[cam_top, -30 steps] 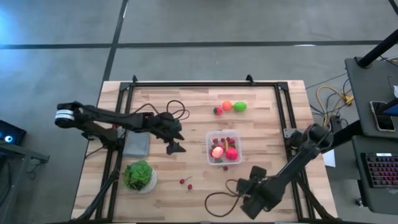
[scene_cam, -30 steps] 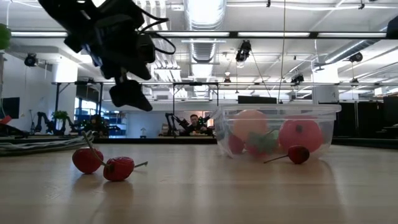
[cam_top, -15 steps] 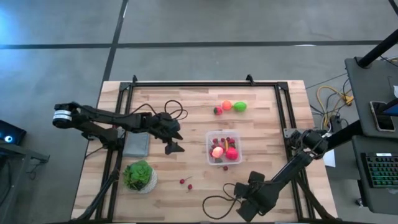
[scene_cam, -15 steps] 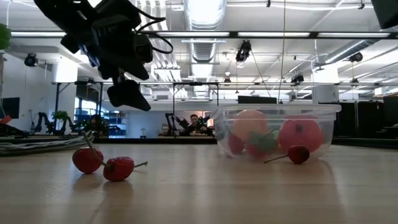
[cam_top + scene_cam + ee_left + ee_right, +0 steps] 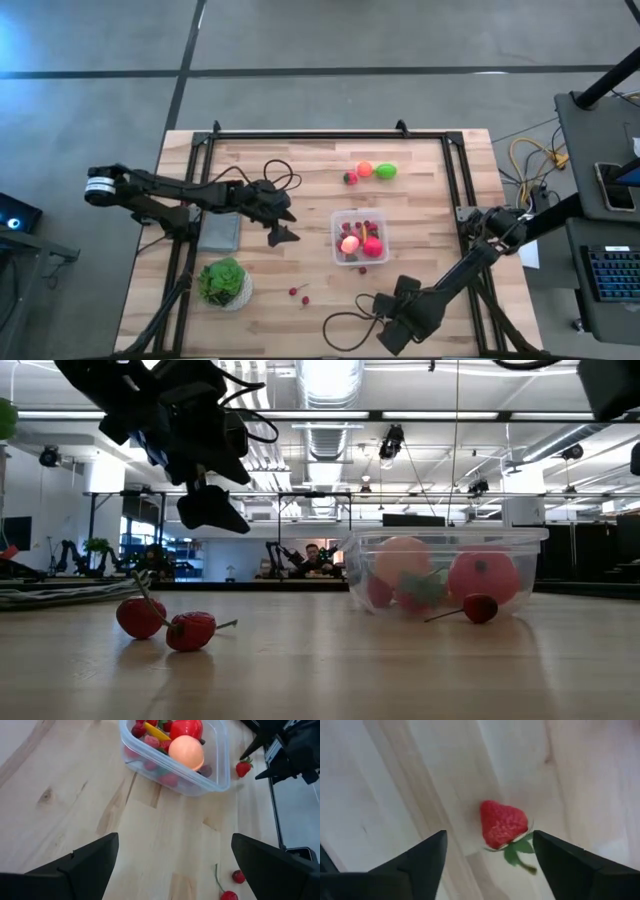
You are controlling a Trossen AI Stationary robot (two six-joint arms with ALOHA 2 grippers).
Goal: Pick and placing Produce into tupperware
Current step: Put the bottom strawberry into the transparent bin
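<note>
The clear tupperware [image 5: 360, 237] [image 5: 445, 570] [image 5: 175, 755] stands on the table and holds a peach-pink lump, red pieces and berries. One strawberry [image 5: 503, 824] [image 5: 243, 768] lies on the wood between the box and the near edge. My right gripper [image 5: 490, 865] [image 5: 372, 296] hovers open above it, a finger on either side, touching nothing. My left gripper [image 5: 175, 870] [image 5: 280, 235] [image 5: 210, 510] hangs open over the table left of the box. Two cherries [image 5: 298, 295] [image 5: 165, 623] lie near the near edge. Orange, green and red pieces [image 5: 370, 171] lie beyond the box.
A leafy green head in a white bowl [image 5: 224, 282] sits at the near left, with a flat grey slab [image 5: 220, 232] beyond it under the left arm. Black rails [image 5: 460, 180] frame the table. Bare wood lies between the cherries and the box.
My right arm has come down, bringing its gripper closer to the strawberry. My left gripper has stayed almost where it was.
</note>
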